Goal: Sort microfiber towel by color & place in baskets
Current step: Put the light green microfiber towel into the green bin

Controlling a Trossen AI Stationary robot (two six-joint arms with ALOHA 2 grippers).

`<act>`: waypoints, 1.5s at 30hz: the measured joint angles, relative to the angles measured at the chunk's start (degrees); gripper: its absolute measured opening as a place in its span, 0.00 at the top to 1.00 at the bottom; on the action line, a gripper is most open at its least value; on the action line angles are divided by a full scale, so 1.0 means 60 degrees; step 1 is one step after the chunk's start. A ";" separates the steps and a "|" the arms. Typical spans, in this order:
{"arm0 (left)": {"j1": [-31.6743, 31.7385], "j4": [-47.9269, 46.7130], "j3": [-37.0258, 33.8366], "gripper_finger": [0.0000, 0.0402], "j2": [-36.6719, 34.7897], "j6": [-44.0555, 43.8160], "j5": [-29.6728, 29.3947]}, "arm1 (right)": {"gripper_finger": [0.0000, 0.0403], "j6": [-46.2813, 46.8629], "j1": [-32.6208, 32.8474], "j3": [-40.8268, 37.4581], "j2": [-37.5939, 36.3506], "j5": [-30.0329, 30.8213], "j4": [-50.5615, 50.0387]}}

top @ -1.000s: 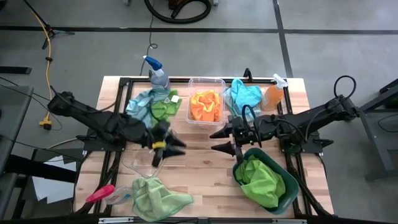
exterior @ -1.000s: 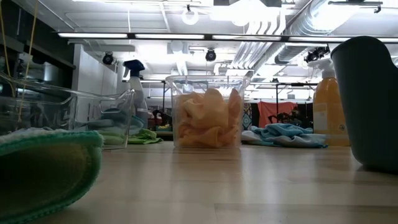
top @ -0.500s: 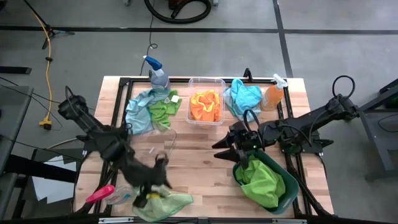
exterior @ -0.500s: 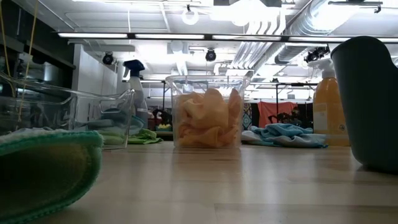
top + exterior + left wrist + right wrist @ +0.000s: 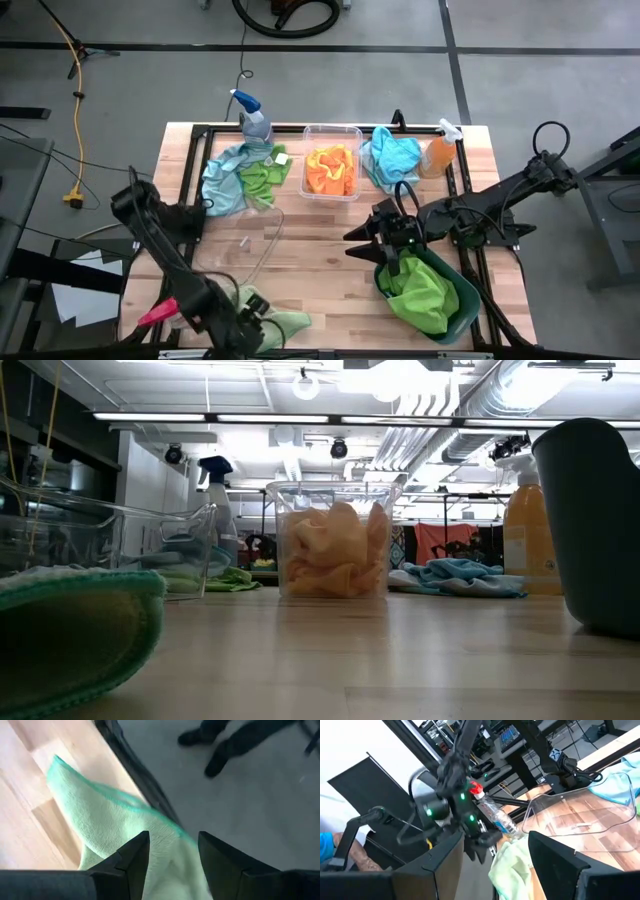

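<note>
Fingers of the left gripper point(image 5: 172, 851) stand spread just above the green towel point(image 5: 110, 827).

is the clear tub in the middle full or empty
Partly full: the clear tub holds crumpled orange towels, seen from above and through its wall in the low view.

The lime green towel point(image 5: 268, 322) at the near edge of the surface is partly covered by the left gripper point(image 5: 243, 336), whose fingers cannot be made out from above. In the low view that towel point(image 5: 75, 632) is blurred and cut off by the picture's edge, as is the dark teal basin point(image 5: 592, 520). Beyond the surface, a person's shoes point(image 5: 210, 750) are shown.
</note>
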 joint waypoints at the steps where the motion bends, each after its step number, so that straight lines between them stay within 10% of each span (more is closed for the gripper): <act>1: 0.0000 -0.0039 0.0000 0.61 0.0220 0.0170 -0.0005 | 0.45 -0.0070 0.0000 -0.0002 0.0000 0.0000 -0.0004; 19: 0.0236 -0.1036 0.0036 0.62 0.2707 -0.0242 0.0087 | 0.45 -0.0057 0.0004 0.0000 0.0004 -0.0015 -0.0867; 25: 0.0582 -0.1019 0.0016 0.93 0.2735 -0.0525 0.0897 | 0.45 -0.0112 0.0004 0.0000 0.0004 -0.0017 -0.0926; 31: 0.1133 -0.1109 0.0214 0.99 0.1806 -0.0904 0.0899 | 0.45 -0.0138 0.0004 0.0000 0.0001 -0.0018 -0.1071; 39: 0.1884 -0.1020 0.0785 1.00 -0.1393 -0.0561 -0.0946 | 0.45 -0.0553 0.0000 0.0000 0.0001 -0.0017 -0.1276; 45: 0.2302 -0.1041 0.1224 1.00 -0.3630 -0.0343 -0.4576 | 0.45 -0.0913 0.0000 0.0000 -0.0015 -0.0058 -0.0984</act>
